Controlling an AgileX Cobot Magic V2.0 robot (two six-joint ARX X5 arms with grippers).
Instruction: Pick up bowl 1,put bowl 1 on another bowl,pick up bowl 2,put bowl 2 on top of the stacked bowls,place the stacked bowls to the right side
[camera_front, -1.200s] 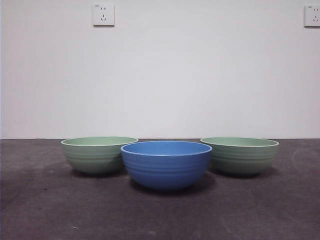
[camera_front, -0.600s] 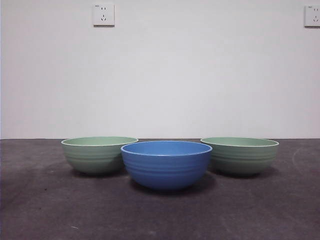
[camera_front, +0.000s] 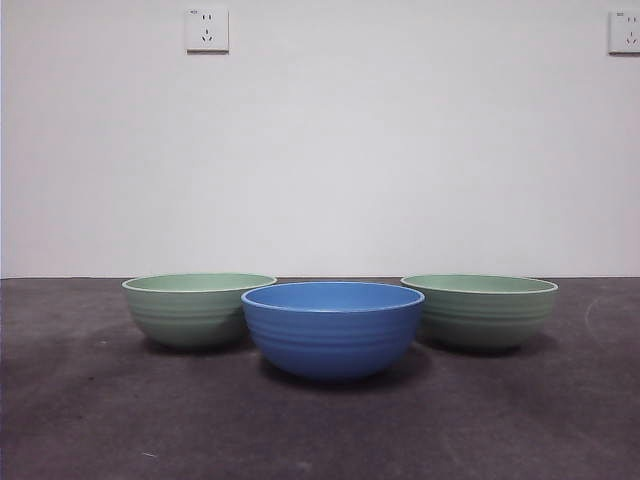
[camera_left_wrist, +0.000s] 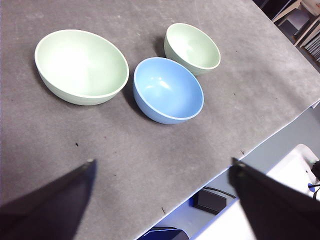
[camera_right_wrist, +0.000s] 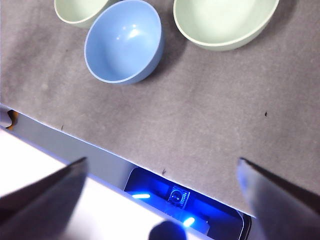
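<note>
The blue ribbed bowl (camera_front: 333, 335), the "another bowl", stands in the middle of the dark mat, nearest the front. One pale green bowl (camera_front: 195, 315) stands behind it to the left and a second pale green bowl (camera_front: 485, 315) behind it to the right; which is bowl 1 or bowl 2 I cannot tell. All three stand apart and empty. My left gripper (camera_left_wrist: 162, 162) hovers open above the mat, short of the blue bowl (camera_left_wrist: 168, 90) and the left green bowl (camera_left_wrist: 80, 65). My right gripper (camera_right_wrist: 161, 161) is open over the table's front edge, short of the blue bowl (camera_right_wrist: 124, 42) and the right green bowl (camera_right_wrist: 225, 22).
A white wall with two sockets (camera_front: 207, 29) rises behind the table. The mat's front edge (camera_right_wrist: 100, 145) runs below the right gripper, with a blue-lit device (camera_right_wrist: 175, 196) under it. No arm shows in the front view.
</note>
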